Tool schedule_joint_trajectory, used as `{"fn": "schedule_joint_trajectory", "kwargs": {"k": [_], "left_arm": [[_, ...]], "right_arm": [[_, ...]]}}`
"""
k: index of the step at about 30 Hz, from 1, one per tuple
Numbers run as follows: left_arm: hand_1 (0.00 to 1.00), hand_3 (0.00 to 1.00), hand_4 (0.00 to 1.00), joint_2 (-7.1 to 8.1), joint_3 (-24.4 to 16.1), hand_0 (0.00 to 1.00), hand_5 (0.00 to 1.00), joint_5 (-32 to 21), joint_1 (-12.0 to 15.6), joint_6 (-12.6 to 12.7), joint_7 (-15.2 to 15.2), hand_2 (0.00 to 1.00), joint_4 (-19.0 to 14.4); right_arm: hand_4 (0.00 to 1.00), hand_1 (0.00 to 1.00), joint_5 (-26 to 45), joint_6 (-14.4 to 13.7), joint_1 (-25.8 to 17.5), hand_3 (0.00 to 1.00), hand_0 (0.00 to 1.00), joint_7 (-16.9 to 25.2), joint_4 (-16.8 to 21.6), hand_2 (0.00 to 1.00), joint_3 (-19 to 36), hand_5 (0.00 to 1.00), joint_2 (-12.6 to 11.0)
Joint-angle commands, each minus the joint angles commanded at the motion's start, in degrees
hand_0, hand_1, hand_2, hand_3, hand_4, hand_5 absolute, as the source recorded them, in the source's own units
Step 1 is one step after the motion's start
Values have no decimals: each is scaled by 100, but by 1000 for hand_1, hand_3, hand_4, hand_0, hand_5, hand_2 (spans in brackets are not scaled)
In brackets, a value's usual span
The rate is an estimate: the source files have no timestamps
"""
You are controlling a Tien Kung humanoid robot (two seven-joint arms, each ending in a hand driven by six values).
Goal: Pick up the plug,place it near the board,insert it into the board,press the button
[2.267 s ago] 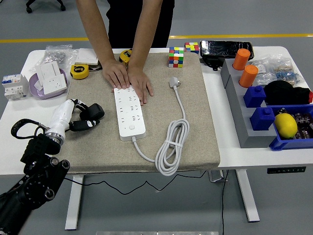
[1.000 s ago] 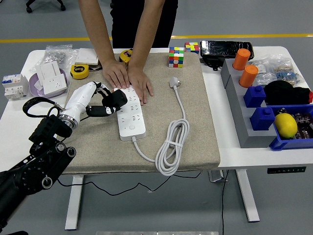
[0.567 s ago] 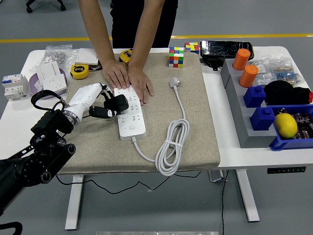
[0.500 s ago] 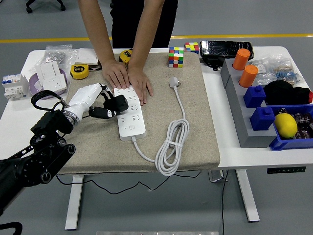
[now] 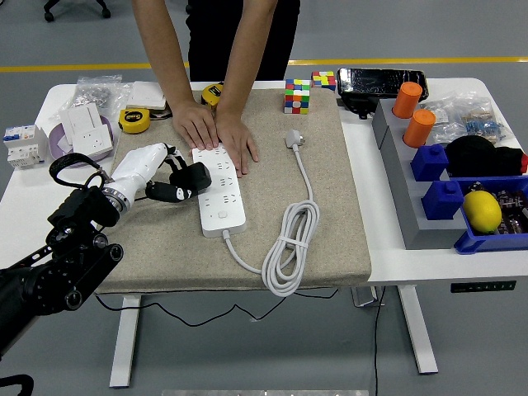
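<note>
- White table (image 5: 388, 256): carries a beige fabric mat (image 5: 330, 190) over most of its middle; clutter sits along the left and right edges.
- Person at the far edge: both hands (image 5: 216, 132) press flat on the far end of the power strip, apparently steadying it.
- Left arm (image 5: 58, 264) enters from the lower left corner. Right arm not in view.
- White power strip (image 5: 218, 190): lies lengthwise on the mat's left half, switch button toward its near end; its own cable (image 5: 290, 247) is coiled at the mat's near edge and ends in a white plug (image 5: 294, 139) near the far edge.
- Left hand (image 5: 161, 173): white shell, dark fingers curled around a black plug (image 5: 191, 177). Grip looks closed and holding.
- Black plug position: at the strip's left long edge, about level with its middle sockets, just beside or touching it; pin contact cannot be told from here.
- Judgement: step in hand is placing the plug near the board, insertion to follow.
- To do it well: bring the plug over a free socket clear of the person's fingers, square the pins to the slots, then press straight down, not at a slant.
- Risk: sideways push could shift the strip despite the steadying hands.
</note>
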Motion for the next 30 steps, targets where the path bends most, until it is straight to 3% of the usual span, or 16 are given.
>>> {"fn": "schedule_joint_trajectory", "kwargs": {"k": [30], "left_arm": [[687,455,509,21,151,652,2,107,-65,-131,45,483,54]], "right_arm": [[998,759,-21,2,6,786,832,-6,0,755,21,834,-15]]}}
